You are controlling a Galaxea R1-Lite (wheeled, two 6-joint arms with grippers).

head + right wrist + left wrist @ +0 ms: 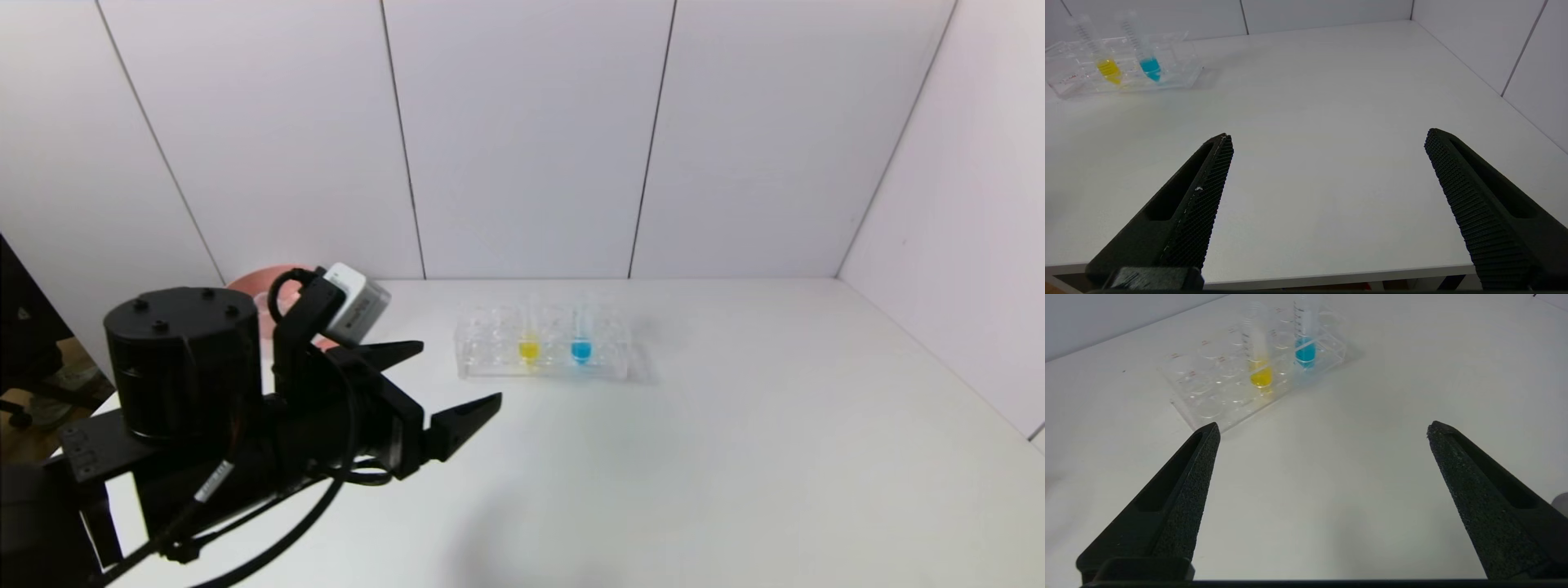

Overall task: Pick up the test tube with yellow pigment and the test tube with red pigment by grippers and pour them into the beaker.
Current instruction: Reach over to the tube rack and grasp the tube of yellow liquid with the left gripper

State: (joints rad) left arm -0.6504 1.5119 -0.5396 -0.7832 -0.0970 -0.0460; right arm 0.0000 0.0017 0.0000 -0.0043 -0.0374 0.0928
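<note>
Left gripper [461, 376]: raised above the left part of the desk, pointing toward the tube rack, well short of it; jaws spread wide with nothing between them, which the left wrist view [1321, 428] confirms

Right gripper [1327, 136]: seen only in its own wrist view, hanging at the near edge of the desk on the right side, far from the rack; jaws spread wide and holding nothing

Test tube with yellow pigment [528, 347]: stands upright in the clear rack, in the row nearer the robot, yellow liquid filling its lowest part [1260, 375] [1108, 69]; no gripper touches it

Blue-liquid tube [580, 349]: upright in the same rack, just to the right of the yellow one with one hole's gap between them [1305, 351] [1150, 67]

Tube rack [490, 343]: clear, many-holed, resting flat on the desk near the back wall, a little left of centre; the other holes that can be seen hold no tubes

Pink bowl [260, 286]: at the far left by the wall, mostly hidden behind the left arm

Desk [735, 457]: white, with pale wall panels behind and to the right

Red tube and beaker: cannot be found in any of the three views
</note>
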